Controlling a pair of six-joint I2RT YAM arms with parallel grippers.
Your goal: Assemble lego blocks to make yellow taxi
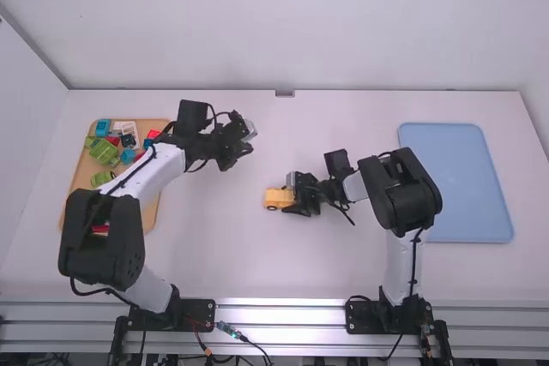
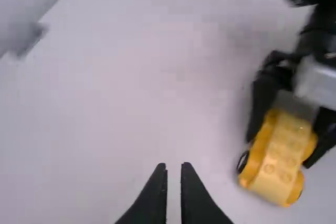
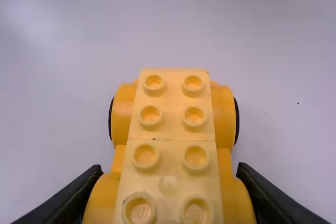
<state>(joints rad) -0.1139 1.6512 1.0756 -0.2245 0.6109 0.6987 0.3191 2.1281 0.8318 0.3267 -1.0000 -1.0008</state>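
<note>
Near the middle of the table, a yellow toy car base (image 1: 276, 198) lies with my right gripper (image 1: 296, 201) shut on its right end. The right wrist view has the studded yellow car base (image 3: 169, 129) between the two fingertips of my right gripper (image 3: 169, 174). Farther back and to the left, over bare table, is my left gripper (image 1: 244, 142). In the left wrist view, the fingers of my left gripper (image 2: 174, 167) are a little apart with nothing between them; the car base (image 2: 280, 158) in the other gripper is off to one side.
A wooden tray (image 1: 153, 216) with green, red and blue blocks stands at the left, partly under the left arm. On the right side of the table lies a blue tray (image 1: 456, 182), just beyond the right arm's elbow.
</note>
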